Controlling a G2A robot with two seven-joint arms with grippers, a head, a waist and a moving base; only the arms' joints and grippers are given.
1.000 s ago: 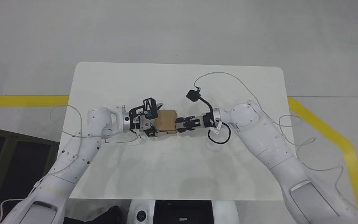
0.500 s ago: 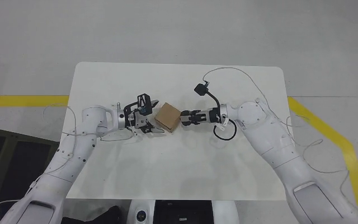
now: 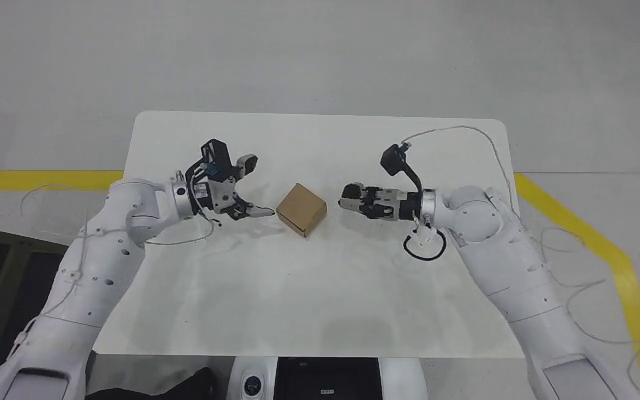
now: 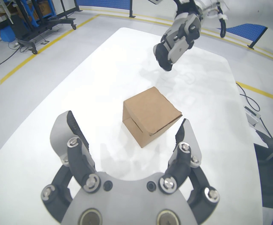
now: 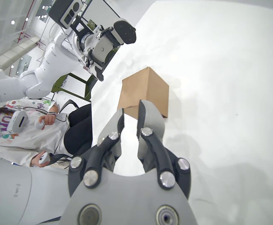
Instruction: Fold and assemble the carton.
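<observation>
This looks like a robotics lab or test hall, not a home: a plain white table stands on a smooth grey floor marked with yellow lane tape. Around it are blue barrier panels on black feet, black wheeled equipment frames and loose cables on the floor. Behind, there seems to be a high ceiling with small lights, though that part is hard to read.

I'm seeing the carton showing matt, smooth brown cardboard. The worktop is looking white, smooth and faintly glossy. The left tool and right tool are showing brushed grey metal, black ribbed pads and shiny screws.
</observation>
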